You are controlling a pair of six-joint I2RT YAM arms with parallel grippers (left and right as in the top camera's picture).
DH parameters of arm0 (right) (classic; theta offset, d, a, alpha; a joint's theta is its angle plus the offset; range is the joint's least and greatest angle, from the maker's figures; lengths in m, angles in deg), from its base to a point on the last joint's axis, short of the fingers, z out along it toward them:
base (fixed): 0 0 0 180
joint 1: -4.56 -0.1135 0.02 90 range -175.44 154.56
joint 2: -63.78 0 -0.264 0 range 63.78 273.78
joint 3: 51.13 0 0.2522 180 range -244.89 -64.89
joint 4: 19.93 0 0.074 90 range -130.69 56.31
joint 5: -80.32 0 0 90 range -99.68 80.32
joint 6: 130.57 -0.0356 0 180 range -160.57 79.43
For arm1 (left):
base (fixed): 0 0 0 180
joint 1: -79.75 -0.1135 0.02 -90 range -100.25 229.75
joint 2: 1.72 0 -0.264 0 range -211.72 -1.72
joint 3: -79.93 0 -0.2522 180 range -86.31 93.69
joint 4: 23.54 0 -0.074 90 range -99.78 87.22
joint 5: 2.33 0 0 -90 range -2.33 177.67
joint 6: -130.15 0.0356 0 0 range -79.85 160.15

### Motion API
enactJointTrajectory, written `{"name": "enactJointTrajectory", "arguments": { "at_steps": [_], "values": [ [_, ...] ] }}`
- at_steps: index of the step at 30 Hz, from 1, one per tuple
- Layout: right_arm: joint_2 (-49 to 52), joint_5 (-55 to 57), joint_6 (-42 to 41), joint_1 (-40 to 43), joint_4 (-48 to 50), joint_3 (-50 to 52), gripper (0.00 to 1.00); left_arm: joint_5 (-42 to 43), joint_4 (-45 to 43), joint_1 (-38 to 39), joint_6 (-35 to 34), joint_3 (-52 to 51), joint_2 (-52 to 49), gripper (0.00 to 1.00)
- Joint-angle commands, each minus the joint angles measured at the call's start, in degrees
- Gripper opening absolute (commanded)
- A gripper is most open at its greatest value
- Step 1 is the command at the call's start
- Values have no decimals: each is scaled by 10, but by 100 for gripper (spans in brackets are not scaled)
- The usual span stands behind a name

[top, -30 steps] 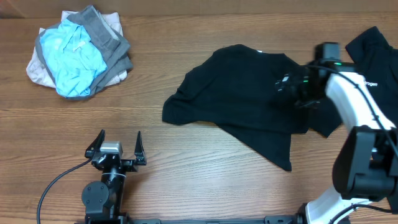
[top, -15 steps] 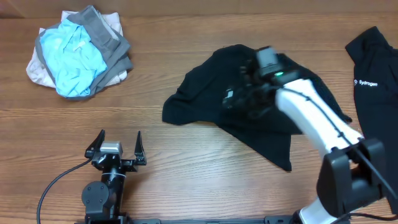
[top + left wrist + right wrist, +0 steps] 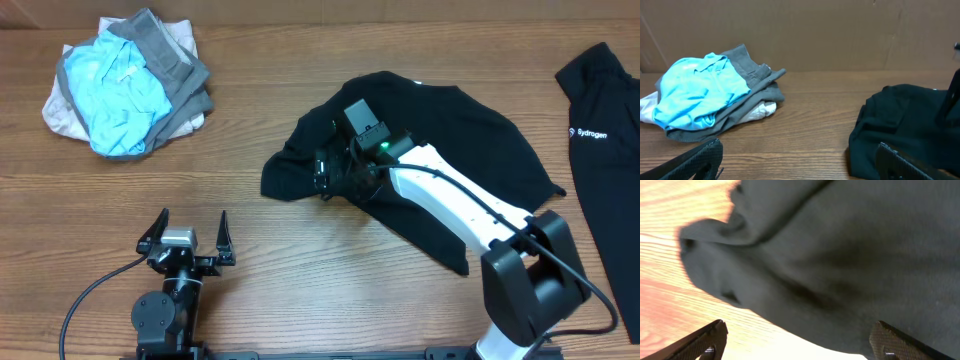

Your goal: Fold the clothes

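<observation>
The clothes (image 3: 450, 135), a plain black garment, lie crumpled and partly spread on the wooden table right of centre. They also show in the left wrist view (image 3: 905, 112) and fill most of the right wrist view (image 3: 850, 255). My right gripper (image 3: 328, 175) hovers over the garment's left end, near a bunched sleeve. Its jaws (image 3: 800, 345) stand open, with only cloth edge and bare wood beneath them. My left gripper (image 3: 190, 235) rests open near the front edge, left of the garment and apart from it; in its own view the gripper (image 3: 800, 165) holds nothing.
A light-blue, grey and beige bundle (image 3: 125, 85) sits at the back left, seen too in the left wrist view (image 3: 705, 95). A black garment with white lettering (image 3: 600, 150) lies along the right edge. Bare wood runs between the bundle and the black garment.
My right arm has swept left across the black garment, from its right side to its left end. The garment and my left arm have stayed put.
</observation>
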Motion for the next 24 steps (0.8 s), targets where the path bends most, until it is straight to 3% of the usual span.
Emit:
{"name": "enactJointTrajectory", "arguments": {
  "at_steps": [1, 12, 24],
  "values": [
    [22, 12, -12, -5, -7, 1, 95, -2, 0, -2, 13, -2, 6, 100],
    [64, 12, -63, -27, -69, 1, 96, -2, 0, -2, 13, -2, 6, 100],
    [67, 68, -61, -27, -31, 1, 96, -2, 0, -2, 13, -2, 6, 100]
  ]
}}
